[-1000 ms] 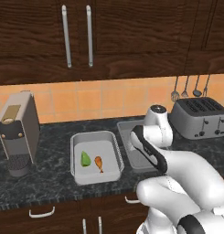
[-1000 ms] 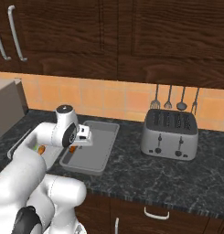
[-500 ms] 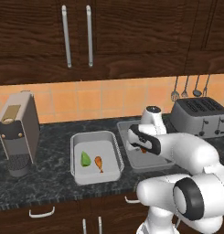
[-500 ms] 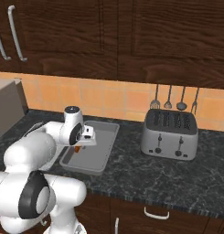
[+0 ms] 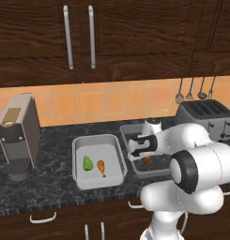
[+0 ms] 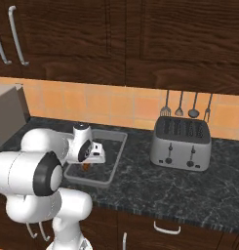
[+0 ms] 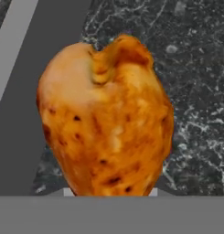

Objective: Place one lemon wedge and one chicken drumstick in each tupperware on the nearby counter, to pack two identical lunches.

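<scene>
Two light-grey tupperware trays sit side by side on the speckled counter (image 5: 50,187). The left tupperware (image 5: 114,152) holds a green lemon wedge (image 5: 88,162) and a chicken drumstick (image 5: 102,167). My gripper (image 5: 144,158) (image 6: 86,165) hangs low over the right tupperware (image 5: 127,129) (image 6: 116,146), shut on a second chicken drumstick (image 5: 145,161) (image 6: 86,167). In the hand view this browned drumstick (image 7: 106,123) is close up, with the tray's pale rim (image 7: 13,41) to its left and the counter (image 7: 195,68) to its right. My arm hides much of the right tray.
A coffee machine (image 5: 18,136) stands at the counter's left end. A silver toaster (image 5: 205,115) (image 6: 182,141) stands right of the trays, with utensils (image 6: 187,105) hanging on the tiled wall above it. Dark wall cabinets (image 5: 79,37) hang overhead.
The hand has come down a little over the right tupperware with the drumstick still in its grip, and the arm's elbow has risen. The left tray's contents have not moved.
</scene>
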Available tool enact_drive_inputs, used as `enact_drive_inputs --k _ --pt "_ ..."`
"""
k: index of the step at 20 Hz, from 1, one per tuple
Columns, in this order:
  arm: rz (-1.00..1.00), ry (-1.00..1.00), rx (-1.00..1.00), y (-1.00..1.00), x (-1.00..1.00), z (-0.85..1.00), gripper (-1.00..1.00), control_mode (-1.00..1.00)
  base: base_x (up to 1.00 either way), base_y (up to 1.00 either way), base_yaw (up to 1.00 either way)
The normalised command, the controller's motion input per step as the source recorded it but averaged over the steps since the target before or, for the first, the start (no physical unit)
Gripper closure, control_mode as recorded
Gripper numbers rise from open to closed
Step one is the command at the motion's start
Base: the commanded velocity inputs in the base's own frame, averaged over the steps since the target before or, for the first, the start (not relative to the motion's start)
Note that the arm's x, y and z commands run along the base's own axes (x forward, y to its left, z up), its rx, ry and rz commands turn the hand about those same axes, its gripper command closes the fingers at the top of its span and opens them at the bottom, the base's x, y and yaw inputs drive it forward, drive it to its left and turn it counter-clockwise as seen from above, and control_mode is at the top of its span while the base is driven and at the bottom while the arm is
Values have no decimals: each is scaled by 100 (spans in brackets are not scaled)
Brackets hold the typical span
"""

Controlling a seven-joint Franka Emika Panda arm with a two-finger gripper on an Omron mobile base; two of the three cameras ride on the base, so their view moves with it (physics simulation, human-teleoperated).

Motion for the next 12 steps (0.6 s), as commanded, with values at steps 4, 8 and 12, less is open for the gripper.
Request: enact_drive_inputs --k 4,8,12 --pt "0 0 0 0 4 -44 100 -100 0 0 0" --pt "0 -1 0 0 -1 -16 -100 -100 0 0 0" --pt "0 -17 0 0 -19 16 -100 -100 0 0 0"
